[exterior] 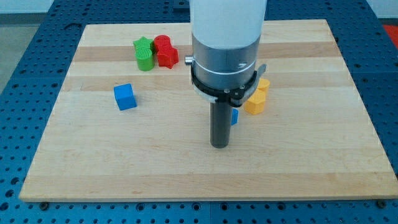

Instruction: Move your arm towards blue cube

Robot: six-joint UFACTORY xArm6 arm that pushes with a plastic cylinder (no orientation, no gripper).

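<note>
Much was hidden behind the arm (225, 43). Only a thin blue sliver (235, 116) showed at the right side of the rod, so its shape could not be told. A yellow block (257, 98) was partly covered too, and its shape was unclear.

There was one blue cube (125, 97), two green blocks (143, 53) and two red blocks (165, 51), these four close together, on the wooden board (311, 155).

My tip (218, 146) had no fingers to open or close; it was a plain rod. The blue cube lay well apart from my tip, toward the view's left and a little toward the top.
</note>
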